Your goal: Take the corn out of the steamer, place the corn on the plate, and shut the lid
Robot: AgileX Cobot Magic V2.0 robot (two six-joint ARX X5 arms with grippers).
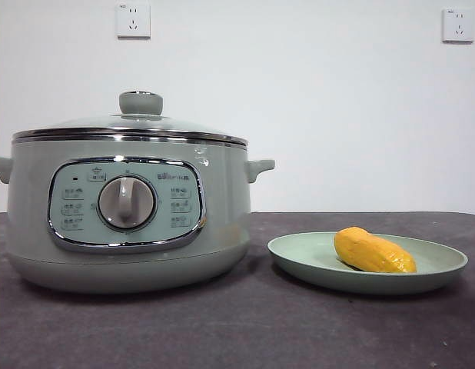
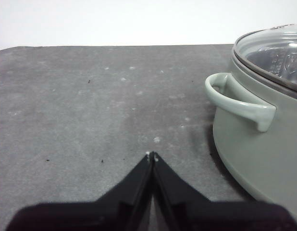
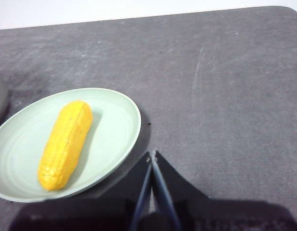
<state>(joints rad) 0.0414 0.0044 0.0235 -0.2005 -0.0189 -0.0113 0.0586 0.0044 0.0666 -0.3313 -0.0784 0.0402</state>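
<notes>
Already lying on the plate (image 3: 117,103), the corn (image 3: 65,143), just beside the right gripper (image 3: 152,155) and a little ahead of it, with the plate's rim near the tips. Short, stubby, glossy yellow-orange, rows of kernels running along its length, ends tapered. Probably light and fairly stiff, but slick and rounded, so likely to roll or squirt out of a loose pinch; best taken across the thick middle, not the tapered ends. No need to handle it again, judging by how things lie.

Seated on the steamer (image 1: 222,223), the lid (image 1: 130,123), steel rim flush all round in the front view, domed glass topped with a pale grey-green knob (image 1: 141,102). Glass, so fragile and probably fairly heavy; knob the only sensible hold, small and smooth, wanting a centred, square pinch. Steamer itself bulky, pale grey-green, chrome-framed panel with a central dial, small side handles; likely far too heavy to shift by accident.

Near the left gripper (image 2: 152,155), off to one side, the steamer's side handle (image 2: 237,101) and a slice of the lid. Both grippers closed on nothing, tips together, hanging over the bare grey desk (image 2: 91,106). Task apparently finished.
</notes>
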